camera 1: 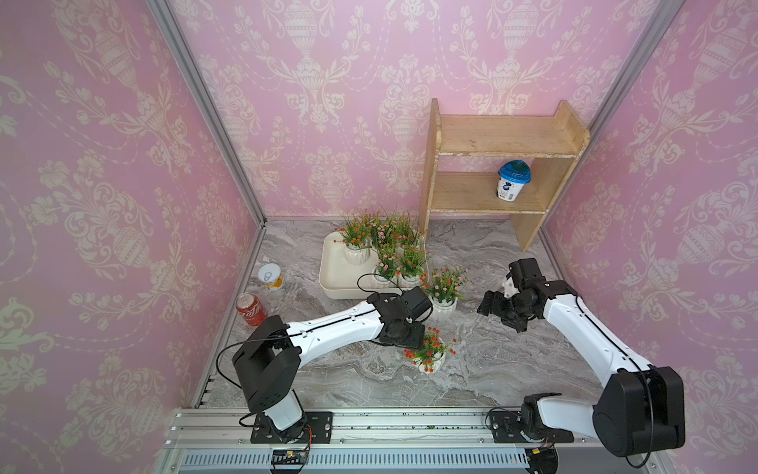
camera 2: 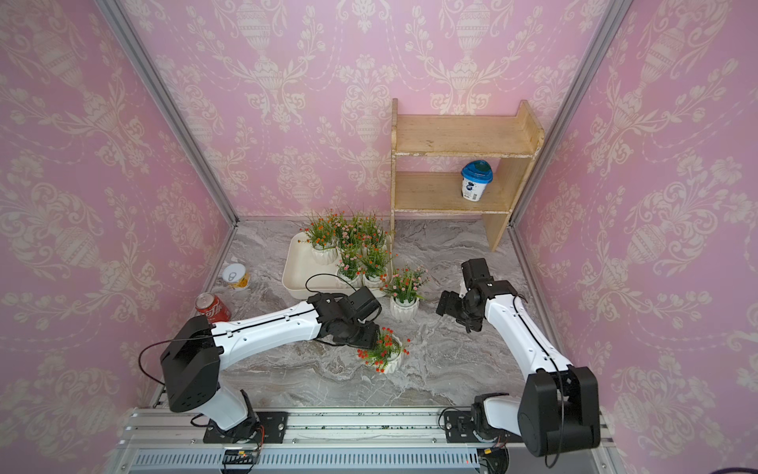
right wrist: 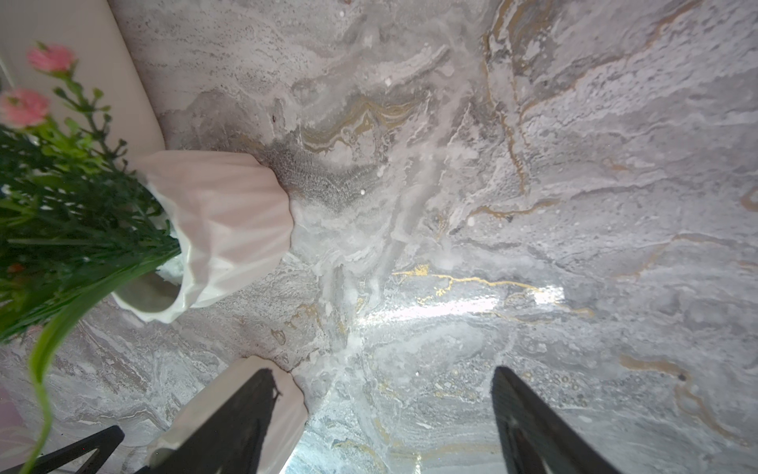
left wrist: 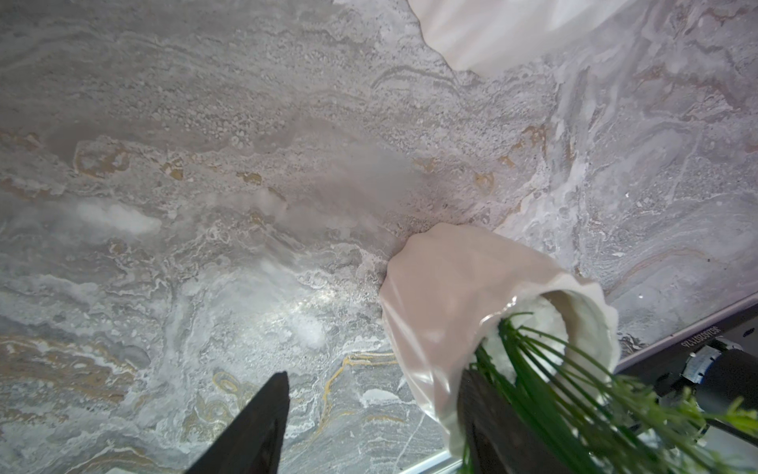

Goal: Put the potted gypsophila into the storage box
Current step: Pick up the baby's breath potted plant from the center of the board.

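Hovering low over the grey marbled tabletop (camera 1: 492, 369), my left gripper (left wrist: 371, 375) sits beside the nearest stray, a small white ribbed pot of green sprigs and red blossoms (camera 1: 430, 363). My left fingers stand apart with bare marble between them. 1 finger is right at the pot's wall, under the stems, though I cannot tell whether it touches. The pot is not yet between the 2.

To do this well, I judge I should shift sideways until the ribbed body is centred in the gap. I should take it low on the wall rather than by the sprigs and squeeze gently, since the glazed surface looks slippery and a 1-sided push could tip it.

Just beyond, a 2nd white ribbed pot with pink blossoms (camera 1: 443, 307) stands upright on the table, just outside the box's near right corner. My right gripper (right wrist: 383, 371) hovers near it, fingers spread wide and holding nothing.

Farther back lies the shallow cream-white plastic storage box (camera 1: 340, 271), with the other pots crowded toward its far and right sides. Its left part is bare, so I would lift clear of the rolled rim and set the pot down there.
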{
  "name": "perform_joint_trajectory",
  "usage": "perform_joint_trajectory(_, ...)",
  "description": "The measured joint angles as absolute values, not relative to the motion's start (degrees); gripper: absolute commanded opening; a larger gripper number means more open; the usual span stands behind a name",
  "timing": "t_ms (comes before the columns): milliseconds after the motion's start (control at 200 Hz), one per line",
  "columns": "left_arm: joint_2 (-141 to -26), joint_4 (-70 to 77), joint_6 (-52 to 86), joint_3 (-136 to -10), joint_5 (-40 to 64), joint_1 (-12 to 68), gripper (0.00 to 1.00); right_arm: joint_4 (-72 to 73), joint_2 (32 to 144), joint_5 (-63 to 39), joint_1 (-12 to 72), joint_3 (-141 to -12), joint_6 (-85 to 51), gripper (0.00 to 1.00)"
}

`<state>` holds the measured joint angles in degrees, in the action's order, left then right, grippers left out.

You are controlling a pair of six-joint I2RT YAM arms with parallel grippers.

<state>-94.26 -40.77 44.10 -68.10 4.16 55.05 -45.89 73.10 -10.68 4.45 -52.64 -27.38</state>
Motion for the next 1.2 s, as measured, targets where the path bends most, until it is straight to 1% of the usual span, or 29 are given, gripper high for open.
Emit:
perform_joint_trajectory(225,-94.3,-40.6,44.1,-68.1,4.2,55.5,0.61,-45.8,73.1,-10.7,4.5,-52.5,-27.4,0.85)
perform_joint_trajectory(275,-94.6,-40.6,44.1,-68.3,4.2,55.7,0.58,-45.8,73.1,-10.7,4.5,-52.4,-27.4,0.85)
perform_joint_trajectory(400,-96.0,-40.5,44.2,-68.8,4.1,56.2,0.58,-45.7,73.1,-10.7,4.4,-51.9,-27.4,0.85)
perform_joint_trajectory(615,-98.2,-40.1,44.2,-69.2,4.1,57.5,0.52,-45.7,73.1,-10.6,4.5,-51.8,-27.4,0.85)
perform_joint_trajectory(851,-98.4,-40.6,44.2,-70.2,4.1,57.6,0.40,-45.7,73.1,-10.6,4.4,-51.8,-27.4,0.85)
perform_joint_trajectory(1071,-99.0,-42.3,43.6,-72.2,3.6,57.6,0.22,-45.7,73.1,-10.7,4.4,-51.8,-27.4,0.85)
perform_joint_trajectory(1201,-99.1,-42.5,43.3,-72.5,3.5,57.6,0.19,-45.7,73.1,-10.7,4.4,-51.8,-27.4,0.85)
